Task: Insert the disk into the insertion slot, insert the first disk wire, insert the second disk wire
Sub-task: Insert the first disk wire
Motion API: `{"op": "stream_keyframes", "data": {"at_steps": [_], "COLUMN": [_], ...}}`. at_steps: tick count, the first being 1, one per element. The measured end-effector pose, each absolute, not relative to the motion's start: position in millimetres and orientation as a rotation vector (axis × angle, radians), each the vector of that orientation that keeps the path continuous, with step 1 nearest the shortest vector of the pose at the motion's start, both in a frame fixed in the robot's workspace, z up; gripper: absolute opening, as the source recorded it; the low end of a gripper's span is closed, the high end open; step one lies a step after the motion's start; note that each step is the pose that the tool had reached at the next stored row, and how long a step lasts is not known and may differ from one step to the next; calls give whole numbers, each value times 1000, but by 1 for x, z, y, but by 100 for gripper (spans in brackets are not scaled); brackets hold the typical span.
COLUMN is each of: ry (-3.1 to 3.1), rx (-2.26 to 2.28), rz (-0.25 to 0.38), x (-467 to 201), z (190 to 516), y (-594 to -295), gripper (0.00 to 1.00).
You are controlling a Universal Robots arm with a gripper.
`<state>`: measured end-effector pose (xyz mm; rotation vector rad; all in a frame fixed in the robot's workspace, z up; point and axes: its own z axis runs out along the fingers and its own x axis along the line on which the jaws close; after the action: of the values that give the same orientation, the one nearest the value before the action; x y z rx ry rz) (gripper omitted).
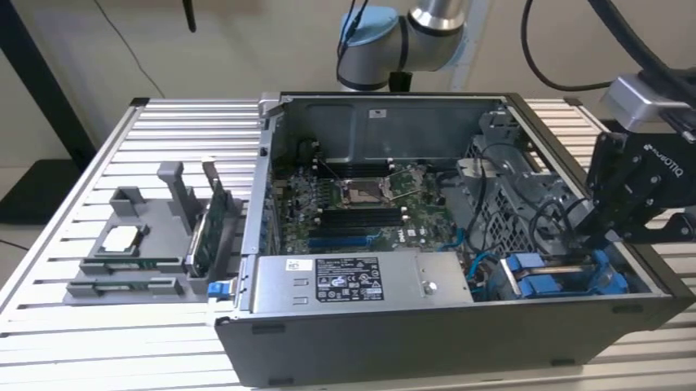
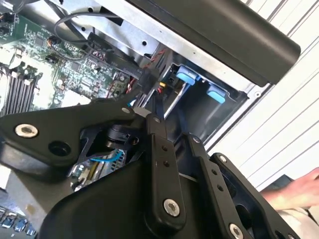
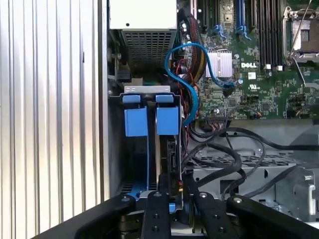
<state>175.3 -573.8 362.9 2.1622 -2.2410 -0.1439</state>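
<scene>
In the first wrist view the disk stands on edge in the insertion slot of the grey drive cage, its blue carrier tab at the far end. A second blue carrier sits in the bay beside it. My gripper is at the disk's near end, its black fingers close on either side of it. In the exterior view the gripper hangs over the blue carriers at the case's near right corner. Loose black wires lie just beside the cage.
The open computer case holds a green motherboard and a silver power supply. A blue cable loops next to the cage. A grey fixture with parts stands on the slatted table at the exterior view's left. A person's hand rests outside the case.
</scene>
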Motion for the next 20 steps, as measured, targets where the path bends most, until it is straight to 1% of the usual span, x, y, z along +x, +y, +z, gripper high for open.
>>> {"op": "stream_keyframes", "data": {"at_steps": [4, 17, 20], "ry": [-2238, -2237, -2232], "rx": [2159, 2158, 2152], "rz": [-136, -135, -121], "x": [175, 178, 178], "z": [369, 369, 371], "y": [-574, -572, -571], "gripper": [26, 26, 26]}}
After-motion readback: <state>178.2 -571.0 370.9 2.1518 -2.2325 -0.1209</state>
